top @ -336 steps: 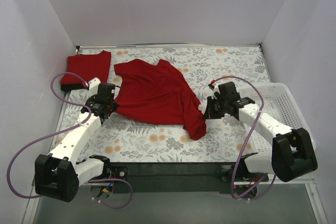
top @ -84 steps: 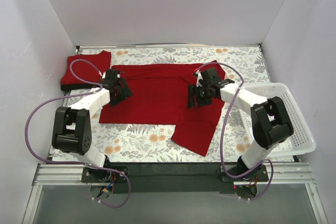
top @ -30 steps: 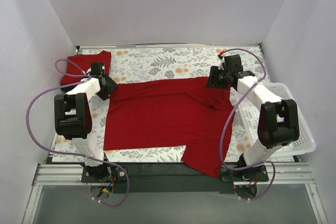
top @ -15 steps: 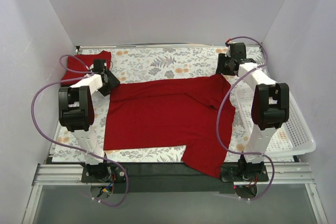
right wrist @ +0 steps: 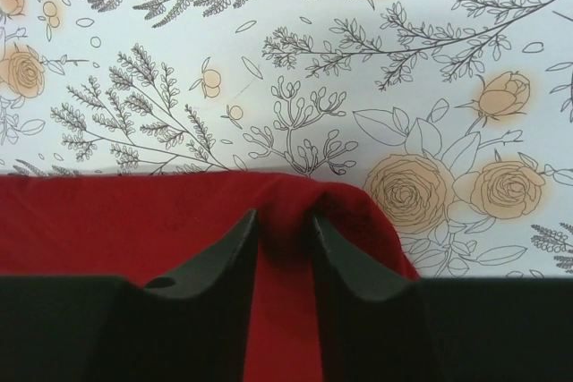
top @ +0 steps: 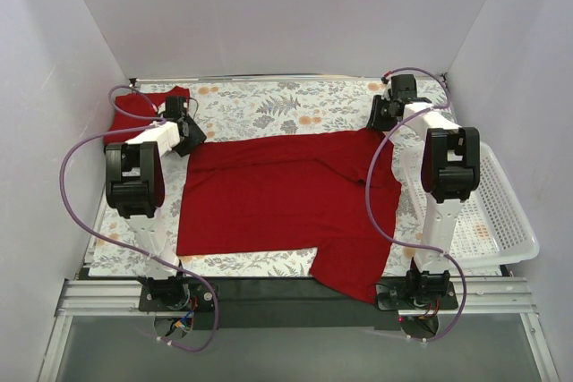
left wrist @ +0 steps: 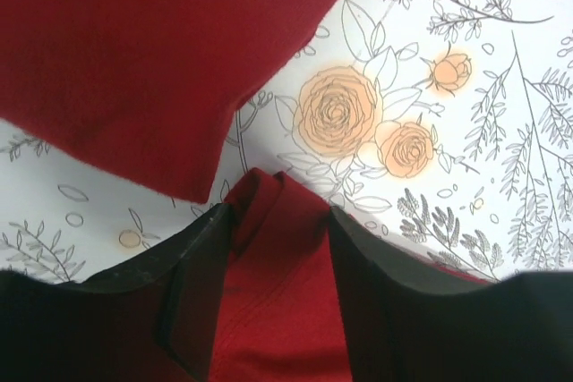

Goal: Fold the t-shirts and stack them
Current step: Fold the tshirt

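Top view - red t-shirt (top: 277,194) lies spread flat across the middle of the floral table cover (top: 286,109), back edge pulled into a straight line between the two arms. One sleeve or corner hangs over the near table edge, right of centre. Left gripper (top: 188,138) sits at the shirt's back-left corner, right gripper (top: 380,119) at its back-right corner, both low on the table. A folded red t-shirt (top: 134,106) lies in the back-left corner, just beside the left gripper. White lattice basket (top: 501,221) sits along the right side, its near end off the table edge.

Left wrist view - left gripper (left wrist: 276,248) is closing on the red t-shirt (left wrist: 277,310): a raised fold of cloth fills the gap and touches both black fingers (left wrist: 192,292). The shirt's corner pokes out just past the fingertips. Folded red t-shirt (left wrist: 134,51) fills the upper left, its edge close to the corner between the fingers; contact between them not clear. Floral table cover (left wrist: 466,149) to the right.

Right wrist view - right gripper (right wrist: 285,239) is closing on a narrow ridge of the red t-shirt (right wrist: 107,221) between its fingers (right wrist: 224,266), jaws still partly open. The shirt edge runs straight off to the left, flat on the floral table cover (right wrist: 269,42).
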Motion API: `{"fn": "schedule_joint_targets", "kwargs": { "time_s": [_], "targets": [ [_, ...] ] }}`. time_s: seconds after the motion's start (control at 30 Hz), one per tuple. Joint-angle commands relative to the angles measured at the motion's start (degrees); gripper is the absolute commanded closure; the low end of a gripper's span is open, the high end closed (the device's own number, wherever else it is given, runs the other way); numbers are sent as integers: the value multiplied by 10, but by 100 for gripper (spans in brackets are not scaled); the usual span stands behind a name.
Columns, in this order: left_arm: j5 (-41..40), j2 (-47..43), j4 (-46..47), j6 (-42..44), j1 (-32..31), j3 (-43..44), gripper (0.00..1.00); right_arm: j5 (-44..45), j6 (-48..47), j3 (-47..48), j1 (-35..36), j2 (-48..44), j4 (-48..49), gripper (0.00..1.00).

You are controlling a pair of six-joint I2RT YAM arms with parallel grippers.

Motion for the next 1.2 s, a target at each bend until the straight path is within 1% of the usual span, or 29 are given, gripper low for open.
{"fn": "schedule_joint_targets", "kwargs": {
  "time_s": [0.0, 0.03, 0.1, 0.13, 0.17, 0.2, 0.27, 0.47, 0.57, 0.7, 0.8, 0.83, 0.93, 0.97, 1.0, 1.03, 1.07, 1.17],
  "targets": [
    [-26, 16, 5, 9, -2, 19, 57, -15, 5, 29, -8, 6, 0, 70],
    [-30, 18, 5, 10, -2, 22, 63, -16, 6, 30, -10, 7, 0, 72],
    [-40, 23, 5, 13, -2, 25, 71, -18, 8, 30, -18, 7, 0, 83],
    [-43, 27, 5, 14, -2, 27, 74, -19, 8, 29, -21, 8, 0, 85],
    [-48, 28, 5, 15, -2, 29, 83, -18, 8, 28, -27, 7, 0, 93],
    [-52, 31, 6, 16, -2, 30, 86, -16, 9, 25, -31, 5, 0, 97],
    [-70, 31, 8, 24, -2, 31, 90, -7, 11, 22, -47, 2, 0, 99],
    [-124, 19, 46, 49, -2, 27, 94, 16, 18, 19, -73, -6, 1, 99],
    [-121, 33, 47, 58, -2, 44, 94, 5, 18, 30, -75, 4, 0, 99],
    [-102, 53, 47, 64, -2, 59, 91, -15, 18, 44, -74, 19, 0, 99],
    [-88, 57, 51, 75, -2, 67, 84, -30, 17, 52, -74, 27, -1, 97],
    [-84, 57, 51, 76, -2, 68, 76, -34, 17, 54, -74, 28, -3, 95],
    [-67, 41, 52, 76, -2, 74, 64, -42, 13, 59, -74, 21, -7, 87],
    [-63, 33, 52, 75, -2, 74, 59, -43, 10, 58, -74, 9, -7, 80],
    [-62, 25, 52, 74, -2, 73, 56, -43, 9, 56, -73, 2, -8, 77],
    [-52, 13, 51, 70, -2, 73, 54, -41, 8, 55, -74, -6, -9, 71],
    [-48, -9, 48, 63, -2, 73, 49, -38, 7, 54, -73, -14, -13, 63],
    [-41, -60, 27, 45, -2, 69, 44, -27, 6, 45, -69, -55, -19, 49]
  ]
}}
